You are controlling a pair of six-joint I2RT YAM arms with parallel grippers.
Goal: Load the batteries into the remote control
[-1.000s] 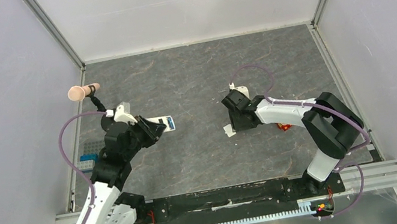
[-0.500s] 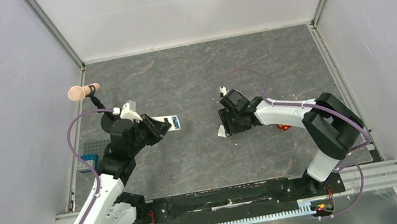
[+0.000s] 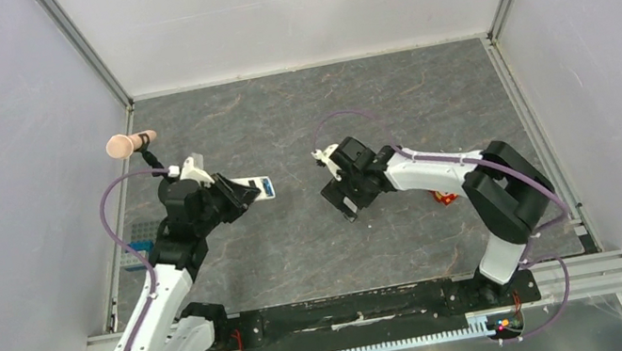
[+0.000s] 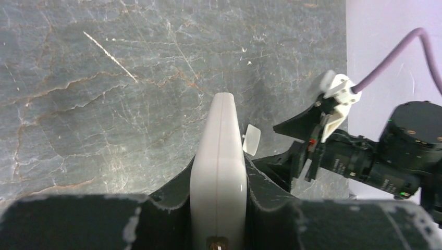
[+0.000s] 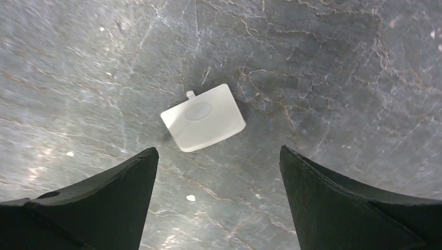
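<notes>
My left gripper (image 3: 239, 197) is shut on the white remote control (image 3: 254, 188) and holds it above the table at the left. In the left wrist view the remote (image 4: 221, 125) stands edge-on between the fingers. A blue battery (image 3: 267, 185) shows at its far end; the dark one is next to it. My right gripper (image 3: 344, 197) hovers at mid-table with its jaws wide apart and nothing between them. Just ahead of the right gripper (image 5: 219, 150), a small white cover piece (image 5: 203, 117) lies flat on the table, also seen past the remote (image 4: 251, 139).
A pink-tipped stick (image 3: 128, 144) is held up at the far left. A blue tray (image 3: 137, 241) sits by the left wall. An orange object (image 3: 445, 198) peeks from under the right forearm. Grey walls close in on three sides.
The right gripper has opened wide and moved left, with the white cover lying free on the table. The left arm shifted slightly, still holding the remote.
</notes>
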